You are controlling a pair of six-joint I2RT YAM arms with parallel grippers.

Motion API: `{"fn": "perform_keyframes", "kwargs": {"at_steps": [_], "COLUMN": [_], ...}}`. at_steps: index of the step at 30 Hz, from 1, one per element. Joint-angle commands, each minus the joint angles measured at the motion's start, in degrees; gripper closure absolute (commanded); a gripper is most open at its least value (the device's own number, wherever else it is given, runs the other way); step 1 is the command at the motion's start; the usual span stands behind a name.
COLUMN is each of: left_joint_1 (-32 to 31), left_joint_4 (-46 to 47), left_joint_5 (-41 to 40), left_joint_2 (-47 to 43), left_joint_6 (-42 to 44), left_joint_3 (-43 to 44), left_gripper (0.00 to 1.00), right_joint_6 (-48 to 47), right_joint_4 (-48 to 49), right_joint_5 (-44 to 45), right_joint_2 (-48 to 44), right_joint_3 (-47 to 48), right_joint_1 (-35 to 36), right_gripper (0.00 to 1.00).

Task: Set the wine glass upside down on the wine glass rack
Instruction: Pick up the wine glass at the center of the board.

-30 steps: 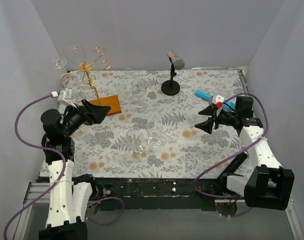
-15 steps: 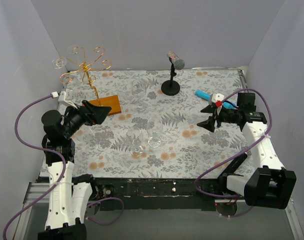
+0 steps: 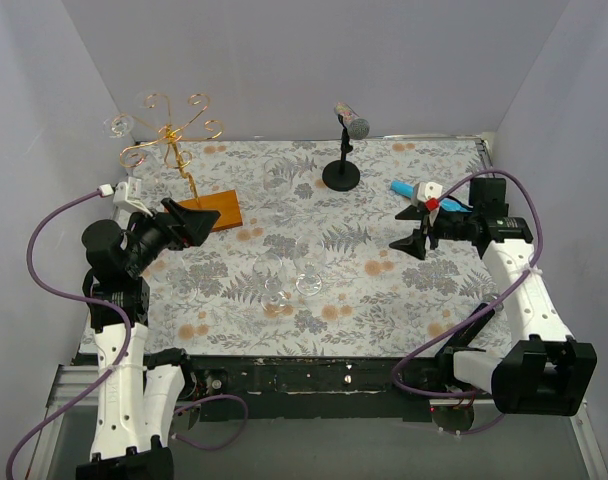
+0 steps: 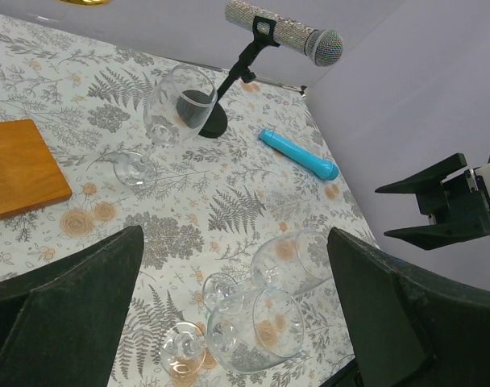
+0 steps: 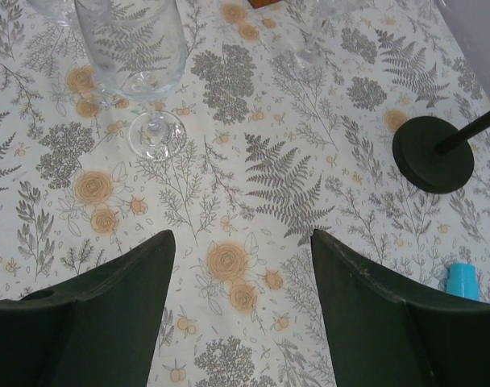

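Wine glass: the wine glass (image 3: 308, 283) appears to stand upright on the floral cloth (image 3: 384, 290), a little toward 6 o'clock from the table's middle. It is just beside a second glass (image 3: 280, 284).
Handling: probably light, stiff, slick and easily broken, with a thin bowl and a thinner stem.
Hold: the stem just under the bowl looks safest. Squeezing the bowl risks a crack or a slip, and the foot likely has to stay free for a wire curl.
Left gripper: the left gripper (image 3: 209, 226) is spread wide and holds nothing. It hangs over the rack's wooden base, with the glass at about its 4 o'clock.
Right gripper: the right gripper (image 3: 404, 230) is parted and empty, with the glass at about its 8 o'clock.
Rack: the wine glass rack (image 3: 172, 132) sits at 10 o'clock, its curls near the left and back walls.
Room: there is bare cloth between the glasses and the right gripper. A third glass (image 4: 179, 105) and the microphone stand (image 3: 342, 160) are at 12 o'clock, and a blue tube (image 4: 297, 155) is at 2.
Edges: the table's front edge lies at 6 o'clock, near the glasses.
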Motion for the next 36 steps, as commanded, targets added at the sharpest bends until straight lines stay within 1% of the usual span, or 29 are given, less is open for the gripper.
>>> {"fn": "perform_keyframes", "kwargs": {"at_steps": [1, 6, 13, 20, 31, 36], "left_joint_1": [-0.3, -0.2, -0.2, -0.3, -0.2, -0.2], "left_joint_4": [-0.2, -1.0, -2.4, -1.4, -1.7, -1.8], "left_joint_5": [-0.5, -2.2, -2.8, -2.2, -2.4, -2.4], "left_joint_2": [-0.9, -1.6, -1.9, -2.0, -2.2, -2.2], "left_joint_6": [-0.3, -0.3, -0.2, -2.1, -2.7, -2.8], "left_joint_3": [1.6, 2.1, 3.1, 2.2, 1.5, 1.6], "left_gripper": [0.02, 0.02, 0.02, 0.02, 0.02, 0.02], "right_joint_6": [1.1, 2.0, 3.0, 2.2, 1.7, -0.1], "right_joint_4": [-0.1, 0.0, -0.1, -1.7, -3.3, -5.1], "right_joint_5": [1.0, 3.9, 5.7, 6.9, 9.2, 9.8], "right_joint_2": [1.1, 2.5, 3.6, 4.5, 6.0, 6.0], "right_joint_3": [4.2, 6.8, 9.3, 10.4, 12.3, 12.9], "right_joint_1": [3.3, 7.0, 11.6, 14.4, 18.3, 20.2], "right_gripper": [0.24, 0.24, 0.24, 0.24, 0.24, 0.24]}}
